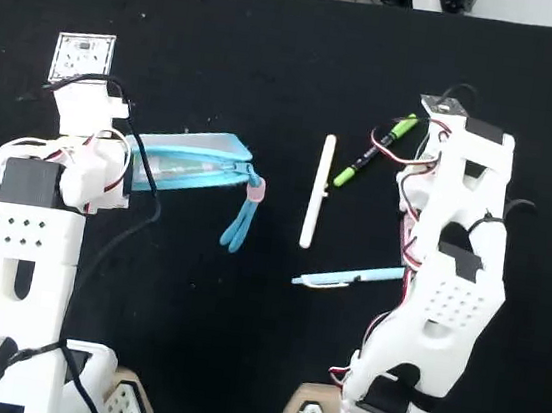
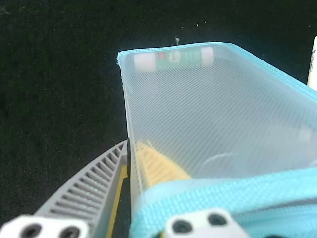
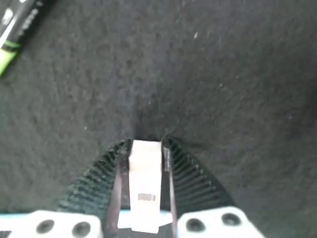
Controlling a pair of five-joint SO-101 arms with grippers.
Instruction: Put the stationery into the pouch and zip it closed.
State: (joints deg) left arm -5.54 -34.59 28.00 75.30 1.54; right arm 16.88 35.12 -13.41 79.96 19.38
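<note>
The light-blue see-through pouch (image 1: 193, 161) lies at the left of the black table, its zip strap (image 1: 242, 219) trailing off its right end. My left gripper (image 2: 132, 147) is shut on the pouch's (image 2: 213, 124) wall at its left end, with one finger showing through the mesh. A green-and-white stick (image 2: 173, 56) lies inside. My right gripper (image 3: 145, 144) is shut on a small white block (image 3: 145, 171), low over bare cloth beside the green marker (image 3: 11, 30). A white pen (image 1: 317, 191), the green marker (image 1: 374, 150) and a light-blue pen (image 1: 348, 278) lie loose mid-table.
The right arm (image 1: 451, 258) stands over the table's right side, just right of the loose pens. The left arm (image 1: 33, 217) is along the left edge. Bare black cloth lies between the pouch and the pens.
</note>
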